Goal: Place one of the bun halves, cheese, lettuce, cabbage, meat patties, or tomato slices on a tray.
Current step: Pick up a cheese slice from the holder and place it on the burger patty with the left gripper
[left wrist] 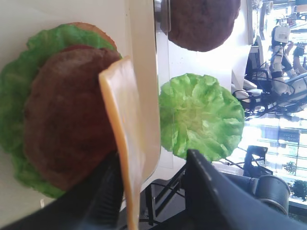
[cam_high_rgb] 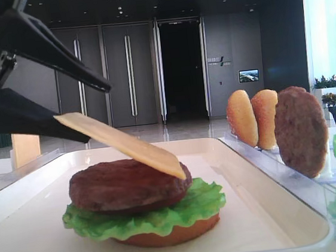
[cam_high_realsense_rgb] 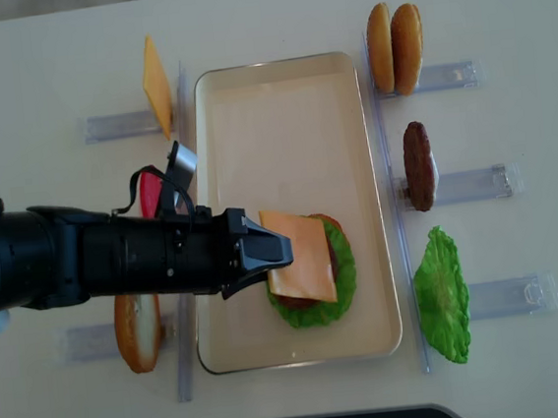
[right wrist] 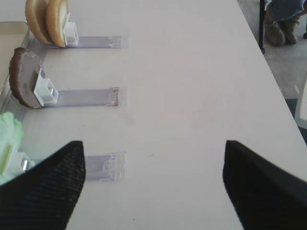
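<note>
Exterior high: shows the left claw (cam_high_rgb: 97,112) with jaws parted around the cheese (cam_high_rgb: 122,144). Finds the slice tilted, its low end touching the meat patty (cam_high_rgb: 129,184) and its high end resting on the lower finger. Stacks patty over lettuce (cam_high_rgb: 147,215) over a bun half (cam_high_rgb: 167,234) on the tray (cam_high_rgb: 23,237).

Right wrist: shows the right claw (right wrist: 153,143) wide open and empty above bare table, with two buns (right wrist: 48,21) standing at 11 o'clock.

Left wrist: confirms the open jaws, with the slice leaning against one finger and well apart from the other.

Exterior high (realsense): places the stack toward 5 o'clock on the tray, with the slice reaching toward 9 o'clock past the patty's edge.

Risks a crooked landing: could drag the slice back with the finger on withdrawal, or tip it off the patty at 9 o'clock, given its tilt and overhang.
</note>
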Controlling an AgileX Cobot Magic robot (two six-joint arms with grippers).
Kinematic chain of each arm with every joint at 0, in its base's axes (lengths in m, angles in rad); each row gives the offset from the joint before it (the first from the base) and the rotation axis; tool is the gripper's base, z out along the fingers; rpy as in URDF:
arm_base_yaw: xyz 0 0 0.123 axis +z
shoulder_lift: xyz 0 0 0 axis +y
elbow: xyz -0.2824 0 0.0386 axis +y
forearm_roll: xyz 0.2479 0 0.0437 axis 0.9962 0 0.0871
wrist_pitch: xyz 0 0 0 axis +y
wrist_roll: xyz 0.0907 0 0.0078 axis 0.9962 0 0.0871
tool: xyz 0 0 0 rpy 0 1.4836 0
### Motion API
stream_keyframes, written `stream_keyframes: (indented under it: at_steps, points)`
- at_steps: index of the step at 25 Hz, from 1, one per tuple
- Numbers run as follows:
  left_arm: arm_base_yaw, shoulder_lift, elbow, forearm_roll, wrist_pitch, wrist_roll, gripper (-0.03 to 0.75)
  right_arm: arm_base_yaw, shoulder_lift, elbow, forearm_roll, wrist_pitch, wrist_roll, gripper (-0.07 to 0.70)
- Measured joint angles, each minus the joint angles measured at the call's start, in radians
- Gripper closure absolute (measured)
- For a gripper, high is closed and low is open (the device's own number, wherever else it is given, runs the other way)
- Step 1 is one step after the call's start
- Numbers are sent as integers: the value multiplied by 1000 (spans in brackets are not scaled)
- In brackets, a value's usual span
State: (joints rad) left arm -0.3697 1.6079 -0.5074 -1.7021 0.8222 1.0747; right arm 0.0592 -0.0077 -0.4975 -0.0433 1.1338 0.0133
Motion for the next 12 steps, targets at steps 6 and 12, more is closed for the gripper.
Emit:
stream_keyframes:
  at_steps: [6, 12]
  points:
    - [0, 0, 0, 0, 0, -10, 278, 0, 0, 0, 0, 0, 0, 44]
    - [0, 0, 0, 0, 0, -20, 253, 0, 0, 0, 0, 0, 0, 44]
